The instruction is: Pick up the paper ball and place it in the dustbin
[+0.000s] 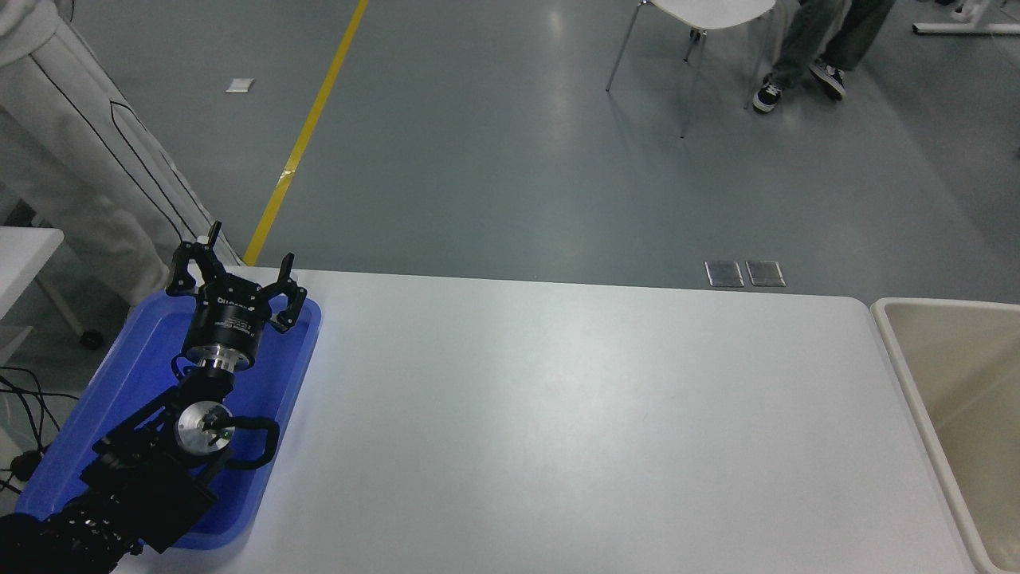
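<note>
The left gripper [237, 275] hangs released, fingers spread, above a blue tray [119, 383] at the white bench [558, 414]'s left end. Far to its right, past the bench's edge, sits the dustbin [904, 359]. Beyond lie grey floor [494, 143], a yellow line [307, 131] and a chair [701, 24].

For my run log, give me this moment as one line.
right arm: out of view | paper ball: not visible | dustbin: at table's right end | left gripper: open, parked over blue tray
</note>
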Robot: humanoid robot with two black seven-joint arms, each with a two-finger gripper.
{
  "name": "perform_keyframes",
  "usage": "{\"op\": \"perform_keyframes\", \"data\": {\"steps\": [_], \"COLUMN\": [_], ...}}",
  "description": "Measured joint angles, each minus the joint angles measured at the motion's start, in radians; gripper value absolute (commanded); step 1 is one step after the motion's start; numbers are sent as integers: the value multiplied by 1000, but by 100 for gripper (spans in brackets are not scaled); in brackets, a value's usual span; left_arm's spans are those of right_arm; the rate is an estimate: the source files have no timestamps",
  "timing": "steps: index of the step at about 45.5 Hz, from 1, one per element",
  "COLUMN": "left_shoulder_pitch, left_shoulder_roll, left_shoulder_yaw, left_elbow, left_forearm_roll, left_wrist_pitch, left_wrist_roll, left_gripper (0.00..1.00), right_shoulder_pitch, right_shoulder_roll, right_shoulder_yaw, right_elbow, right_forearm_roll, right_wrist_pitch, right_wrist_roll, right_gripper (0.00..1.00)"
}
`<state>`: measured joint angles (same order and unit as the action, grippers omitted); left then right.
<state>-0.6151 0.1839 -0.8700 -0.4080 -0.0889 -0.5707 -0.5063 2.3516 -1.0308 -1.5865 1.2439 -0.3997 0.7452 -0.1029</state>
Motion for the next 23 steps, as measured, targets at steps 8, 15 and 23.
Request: {"op": "perform_keyframes", "data": {"steps": [8,15,23], "left_shoulder_pitch": [0,0,0], "left_shoulder_roll": [0,-1,0], "left_shoulder_yaw": [0,0,0], "left_elbow": [0,0,0], "left_forearm_roll": [0,0,0], "left_wrist_pitch": [0,0,0], "left_wrist_roll": [0,0,0], "left_gripper": [100,100,100], "right_shoulder_pitch": [-124,-314,-586], "right_shoulder_roll": [-14,-21,-19], "right_shoulder_yaw": [62,197,395], "right_elbow": [-45,-124,-233], "right_forearm_roll": [-2,-3,-3], "right_wrist_pitch": [-77,-148,-242], "right_wrist_roll": [0,0,0], "right_gripper": [0,0,0]}}
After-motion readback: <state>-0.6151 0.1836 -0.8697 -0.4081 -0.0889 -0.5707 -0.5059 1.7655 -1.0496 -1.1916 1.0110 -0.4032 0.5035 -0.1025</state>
